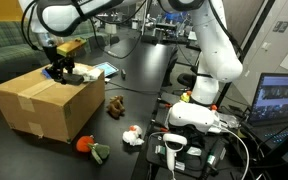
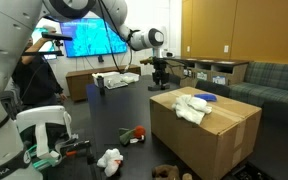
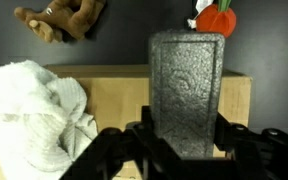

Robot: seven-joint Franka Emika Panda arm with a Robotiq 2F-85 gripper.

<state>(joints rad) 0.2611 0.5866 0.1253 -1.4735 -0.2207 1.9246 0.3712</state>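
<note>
The claw (image 3: 187,135), half shut, pinches the grey block (image 3: 187,75) in the middle of the wrist view over the cardboard box (image 3: 119,95); a weak pinch could let it tip and drop.

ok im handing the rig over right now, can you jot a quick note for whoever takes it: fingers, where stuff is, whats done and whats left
Gripper: fingers shut on the grey foam block.
Where: the block is over the cardboard box, beside the white cloth lying on the box top. A brown plush toy and a red toy lie on the dark table beyond the box.
Done: block gripped.
Left: block not released. Whether it touches the box top cannot be told.
</note>
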